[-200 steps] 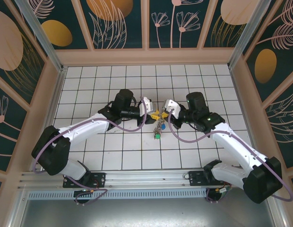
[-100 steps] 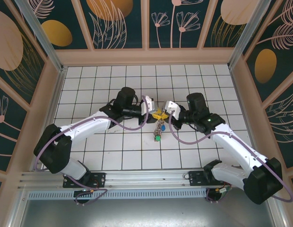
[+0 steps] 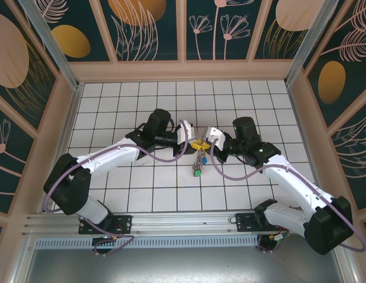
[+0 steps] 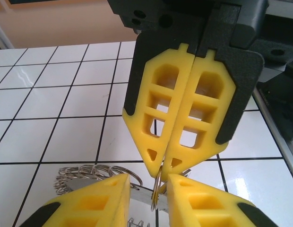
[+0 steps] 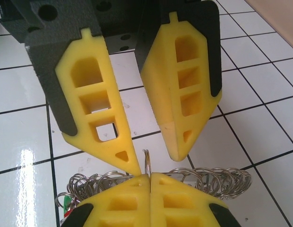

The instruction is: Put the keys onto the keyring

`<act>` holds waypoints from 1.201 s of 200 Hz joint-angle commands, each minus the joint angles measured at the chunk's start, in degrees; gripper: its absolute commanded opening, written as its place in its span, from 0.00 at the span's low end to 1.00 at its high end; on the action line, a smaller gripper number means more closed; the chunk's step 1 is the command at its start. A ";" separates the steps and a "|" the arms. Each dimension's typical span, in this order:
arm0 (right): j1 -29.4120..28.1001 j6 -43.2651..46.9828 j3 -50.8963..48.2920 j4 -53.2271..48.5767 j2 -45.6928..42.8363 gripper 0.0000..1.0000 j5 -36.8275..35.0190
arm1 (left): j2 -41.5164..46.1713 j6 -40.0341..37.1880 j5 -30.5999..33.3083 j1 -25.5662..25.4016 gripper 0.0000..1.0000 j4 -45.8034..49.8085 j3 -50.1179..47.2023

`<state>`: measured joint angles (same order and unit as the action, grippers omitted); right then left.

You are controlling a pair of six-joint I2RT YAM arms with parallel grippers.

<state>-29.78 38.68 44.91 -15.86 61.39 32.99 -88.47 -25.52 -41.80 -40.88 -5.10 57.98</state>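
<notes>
Right gripper: clamped on the keyring.
Left gripper: spread, set astride the keyring.
Keys: hung beneath.

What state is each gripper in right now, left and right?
Left gripper: open, yellow fingers either side of a thin silvery metal ring.
Right gripper: shut on the thin silvery metal ring.

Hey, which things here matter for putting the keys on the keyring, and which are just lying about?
Part of the job:
keyring, pinched in the shut right gripper
left gripper, open around that ring
keys, bunched just near of the grippers, one with a green tag

Just there:
white tiled table
patterned walls
</notes>
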 commanded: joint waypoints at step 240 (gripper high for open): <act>-0.02 0.28 -0.92 5.04 -2.97 0.00 2.51 | -0.11 0.76 2.31 -0.11 0.16 -1.76 -0.01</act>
<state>-29.58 38.65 44.12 -14.37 59.40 32.82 -88.47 -24.84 -39.99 -41.19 -5.37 57.98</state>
